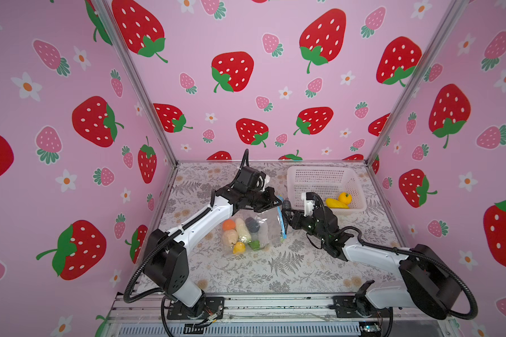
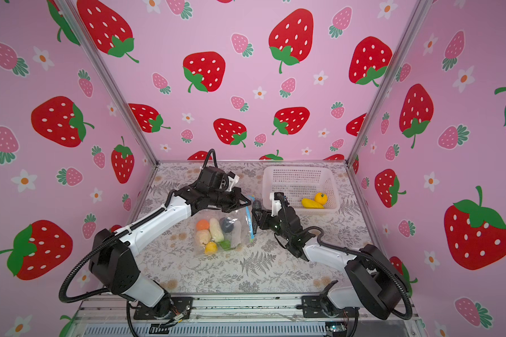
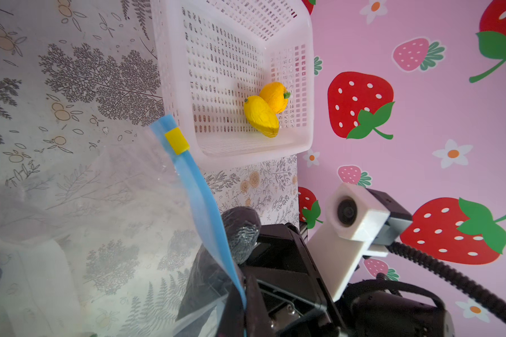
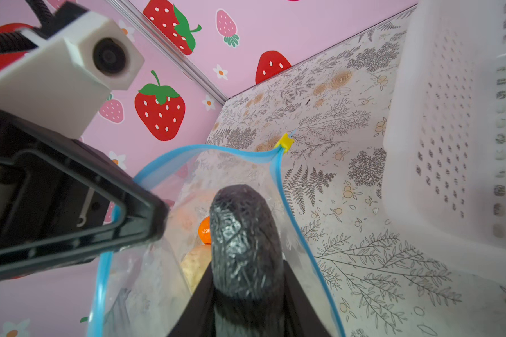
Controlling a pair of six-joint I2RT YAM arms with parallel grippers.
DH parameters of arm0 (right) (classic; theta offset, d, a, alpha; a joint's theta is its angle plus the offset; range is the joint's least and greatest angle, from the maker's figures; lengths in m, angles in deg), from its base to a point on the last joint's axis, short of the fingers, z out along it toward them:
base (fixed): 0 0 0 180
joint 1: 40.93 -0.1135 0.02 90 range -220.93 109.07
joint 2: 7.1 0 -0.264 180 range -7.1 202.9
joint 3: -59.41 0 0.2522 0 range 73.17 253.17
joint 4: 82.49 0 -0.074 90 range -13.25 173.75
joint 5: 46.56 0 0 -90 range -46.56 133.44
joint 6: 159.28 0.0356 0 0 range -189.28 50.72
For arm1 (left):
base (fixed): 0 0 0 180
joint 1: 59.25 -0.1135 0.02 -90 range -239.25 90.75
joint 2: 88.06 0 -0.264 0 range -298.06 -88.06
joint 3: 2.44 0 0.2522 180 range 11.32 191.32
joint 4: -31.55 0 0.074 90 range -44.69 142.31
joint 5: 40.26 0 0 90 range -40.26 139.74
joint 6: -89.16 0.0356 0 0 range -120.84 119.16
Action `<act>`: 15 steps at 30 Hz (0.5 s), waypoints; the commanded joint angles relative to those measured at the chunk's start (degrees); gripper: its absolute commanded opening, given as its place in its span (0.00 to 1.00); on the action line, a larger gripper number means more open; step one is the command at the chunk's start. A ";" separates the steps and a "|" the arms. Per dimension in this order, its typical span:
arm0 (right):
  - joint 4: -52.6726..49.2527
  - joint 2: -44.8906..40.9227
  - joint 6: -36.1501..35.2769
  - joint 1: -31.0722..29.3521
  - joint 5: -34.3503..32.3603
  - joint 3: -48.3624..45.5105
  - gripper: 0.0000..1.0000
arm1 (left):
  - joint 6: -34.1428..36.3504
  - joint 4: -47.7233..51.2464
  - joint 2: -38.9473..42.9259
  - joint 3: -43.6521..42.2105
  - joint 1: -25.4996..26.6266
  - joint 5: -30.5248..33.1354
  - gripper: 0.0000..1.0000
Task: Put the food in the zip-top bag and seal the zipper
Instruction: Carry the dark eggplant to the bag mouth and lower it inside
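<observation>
Zip-top bag [image 1: 265, 233] flat on the floral table [image 1: 289, 271], near the white perforated basket [image 1: 293, 175], off the basket corner that faces the arm bases on the left arm's side, mouth turned toward the basket. Light-blue zipper [image 1: 282, 223] along the bag edge closest to the basket, unsealed, its two strips parted in the right wrist view. Yellow slider [image 4: 286, 142] at the zipper end near the basket's corner. Left gripper [image 1: 277, 201] between bag and basket, clenched on the upper zipper strip, holding that lip raised off the lower one. Right gripper [image 1: 287, 215] also between bag and basket, closed around a black toy vegetable [image 4: 246, 242], the toy's tip sitting at the open mouth between the parted strips. Inside the bag, farther from the basket than the zipper: an orange ball [image 1: 228, 225], a white piece [image 1: 243, 230], a beige piece [image 1: 230, 237], a small yellow piece [image 1: 239, 248], a green piece [image 1: 254, 245] and a dark blue-grey piece [image 1: 252, 224], all bunched together. In the basket itself, by its wall nearest the arm bases: a yellow mango-shaped toy [image 3: 260, 116] touching a yellow-orange pepper [image 3: 275, 94].
</observation>
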 commanded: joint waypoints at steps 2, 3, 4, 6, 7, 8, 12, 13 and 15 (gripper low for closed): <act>-0.92 2.13 -1.02 -0.39 3.92 2.28 0.24 | -0.86 -2.25 1.68 -0.68 0.36 0.25 0.00; -1.25 3.03 -1.72 -0.40 5.16 3.47 0.24 | -0.88 -2.38 1.64 -0.64 0.49 0.17 0.00; -1.38 3.93 -2.34 -0.39 6.40 4.49 0.25 | -0.85 -2.38 1.63 -0.53 0.58 0.02 0.00; -2.13 5.60 -3.20 -0.40 8.29 6.28 0.27 | -0.90 -2.38 1.64 -0.42 0.93 -0.03 0.00; -2.44 6.30 -3.38 -0.38 9.16 7.00 0.28 | -0.83 -2.36 1.63 -0.33 0.99 -0.03 0.00; -2.51 6.81 -3.58 -0.39 9.81 7.38 0.29 | -0.75 -2.35 1.75 -0.33 1.22 -0.03 0.00; -3.47 7.69 -4.30 -0.38 10.80 8.32 0.37 | -0.72 -2.47 1.92 -0.68 1.50 -0.13 0.00; -3.70 7.77 -4.50 -0.36 10.96 8.33 0.40 | -0.74 -2.53 2.09 -0.84 1.58 -0.06 0.00; -4.19 7.81 -4.62 -0.38 10.98 8.35 0.45 | -0.82 -2.73 2.34 -1.31 1.52 -0.11 0.00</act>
